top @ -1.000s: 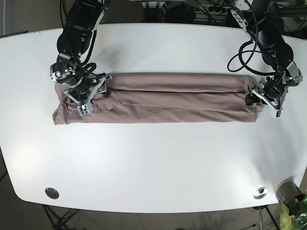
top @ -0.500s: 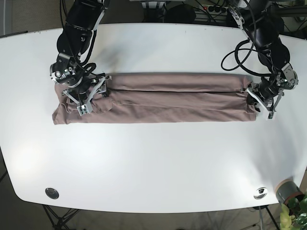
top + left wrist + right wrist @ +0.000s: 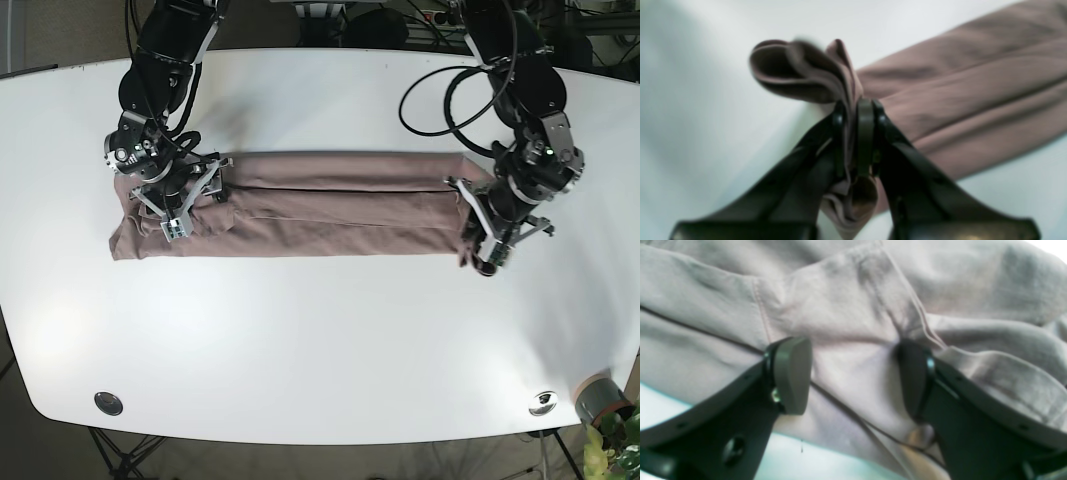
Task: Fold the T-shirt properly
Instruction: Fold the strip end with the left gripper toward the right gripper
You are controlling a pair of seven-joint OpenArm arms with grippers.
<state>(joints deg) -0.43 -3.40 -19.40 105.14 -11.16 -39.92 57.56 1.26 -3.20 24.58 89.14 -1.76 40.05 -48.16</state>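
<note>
T-shirt [image 3: 340,205] — one; two grippers — left [image 3: 853,133] pinching it.

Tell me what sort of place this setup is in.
Probably a robotics lab or workshop: two black robot arms work a brown T-shirt on a bare white table standing on a folding metal stand, with loose cables trailing above and dark equipment behind the table's far edge.

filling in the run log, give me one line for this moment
phase: end fold | left gripper: shut on shirt end, lifted, carried inward | right gripper: open, on shirt's other end | shirt: long strip on table
</note>
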